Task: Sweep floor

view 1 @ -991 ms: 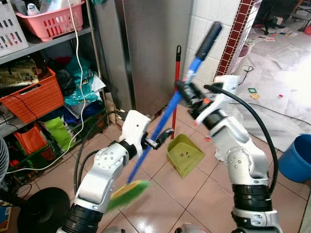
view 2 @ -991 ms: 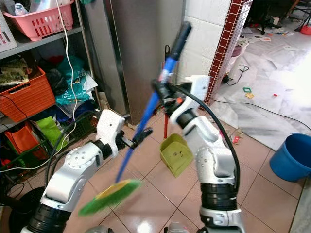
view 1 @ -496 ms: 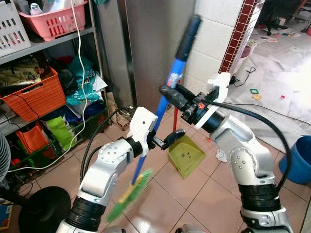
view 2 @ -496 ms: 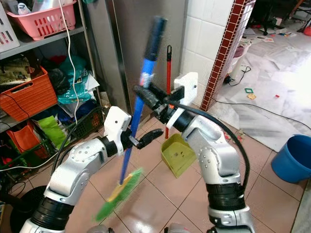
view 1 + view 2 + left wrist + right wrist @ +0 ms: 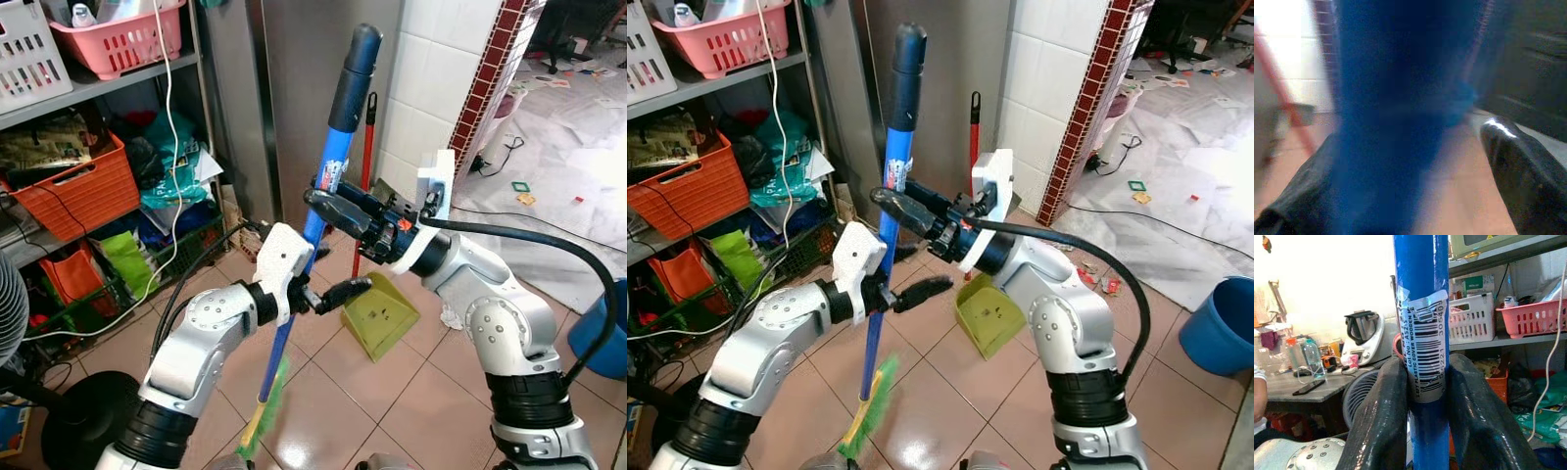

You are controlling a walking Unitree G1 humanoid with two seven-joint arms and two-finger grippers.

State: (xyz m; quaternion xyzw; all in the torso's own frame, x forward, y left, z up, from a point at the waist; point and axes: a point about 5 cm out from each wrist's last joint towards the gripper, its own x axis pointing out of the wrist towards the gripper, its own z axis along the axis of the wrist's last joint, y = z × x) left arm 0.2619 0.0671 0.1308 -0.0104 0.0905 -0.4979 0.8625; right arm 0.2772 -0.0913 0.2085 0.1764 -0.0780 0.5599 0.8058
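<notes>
My right gripper (image 5: 1422,396) clamps the blue broom (image 5: 326,191) at its barcode label; my left gripper (image 5: 328,284) stands open around the handle lower down (bristles off the tiles).

Left wrist view: broom handle (image 5: 1396,122) fully blurred — fingers (image 5: 1528,181) cut off by the frame edge.

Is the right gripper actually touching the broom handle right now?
Touching. In the right wrist view, the right gripper has both black fingers pressed against the blue broom handle at its barcode label.
</notes>
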